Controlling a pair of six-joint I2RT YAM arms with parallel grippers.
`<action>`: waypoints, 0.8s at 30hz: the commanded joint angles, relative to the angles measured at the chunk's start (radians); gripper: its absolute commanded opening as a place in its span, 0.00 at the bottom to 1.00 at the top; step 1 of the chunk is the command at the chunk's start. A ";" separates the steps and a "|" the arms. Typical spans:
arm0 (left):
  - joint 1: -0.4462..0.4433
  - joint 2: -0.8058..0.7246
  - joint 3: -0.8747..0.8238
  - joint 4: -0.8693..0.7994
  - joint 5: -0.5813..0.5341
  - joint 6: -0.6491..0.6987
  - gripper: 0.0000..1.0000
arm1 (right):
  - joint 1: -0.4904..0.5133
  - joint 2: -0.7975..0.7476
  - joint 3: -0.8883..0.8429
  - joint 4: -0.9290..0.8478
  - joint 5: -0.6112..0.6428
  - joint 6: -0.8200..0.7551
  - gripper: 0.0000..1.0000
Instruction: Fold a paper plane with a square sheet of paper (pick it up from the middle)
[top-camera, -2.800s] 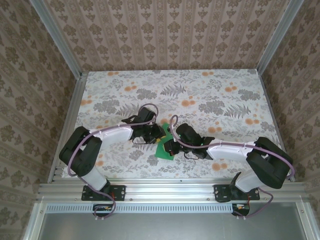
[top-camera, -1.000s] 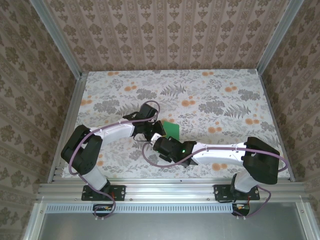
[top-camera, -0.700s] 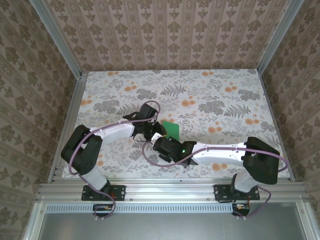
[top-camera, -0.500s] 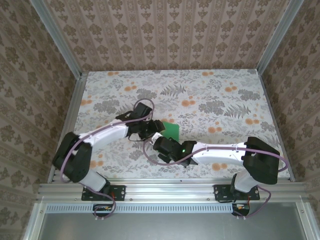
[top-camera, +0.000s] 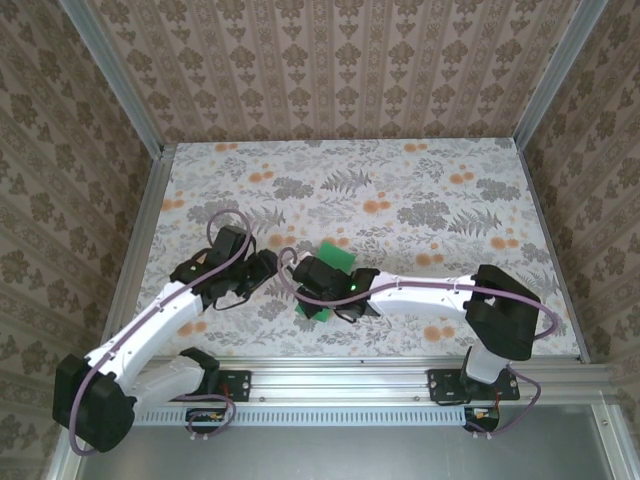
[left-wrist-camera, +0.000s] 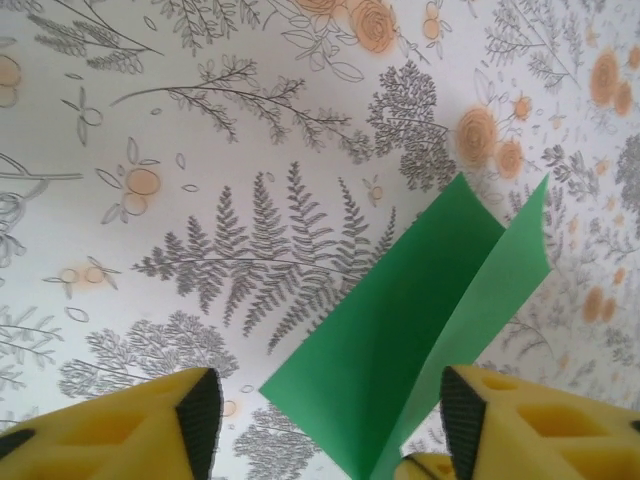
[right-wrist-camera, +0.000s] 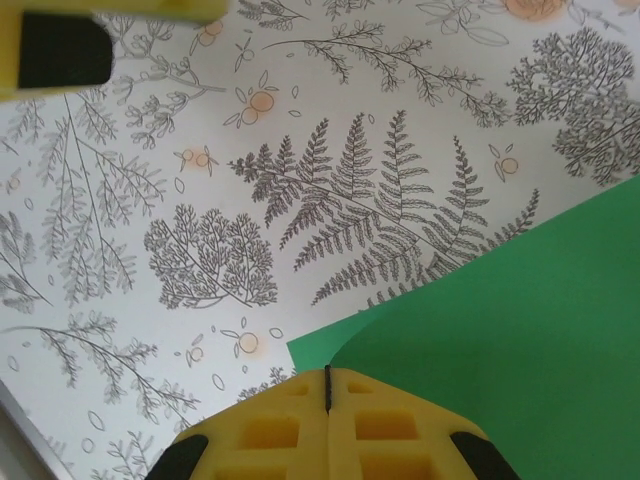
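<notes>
1. Right wrist view: the right jaws are fully closed, with their tips meeting at the near edge of the square sheet of paper (right-wrist-camera: 500, 320). I cannot tell whether a layer is nipped between them or only pressed under them.
2. Left wrist view: the left jaws are about half open and hold nothing.
3. Risk A (judgement): if the right jaws are only pressing, any sideways travel would drag the thin sheet across the bench (top-camera: 420, 190) and skew the fold. If a layer is nipped, a lift could crumple or tear it at the pinch.
4. Risk B (judgement): the sheet lies in 2 layers and the upper flap stands off the lower one, so the crease looks loose. The flap could spring open. If the left jaws closed from here, they could crush it away from the crease line or catch both layers.
5. Position, left wrist view: the fold's near end runs down between the 2 left fingertips, closer to the right-hand one (left-wrist-camera: 470, 400). I cannot tell whether they touch.
6. Position, top external view: green shows on both sides of the right wrist, toward the near middle of the bench. The left jaws are just beside it, on its left.
</notes>
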 joint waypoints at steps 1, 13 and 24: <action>0.001 -0.038 -0.043 -0.020 0.014 0.002 0.48 | -0.033 0.015 -0.023 0.094 -0.127 0.112 0.00; -0.103 0.102 -0.070 0.126 0.139 -0.002 0.27 | -0.092 -0.005 -0.162 0.227 -0.203 0.231 0.00; -0.190 0.334 0.002 0.195 0.163 -0.023 0.08 | -0.124 -0.031 -0.244 0.261 -0.228 0.276 0.00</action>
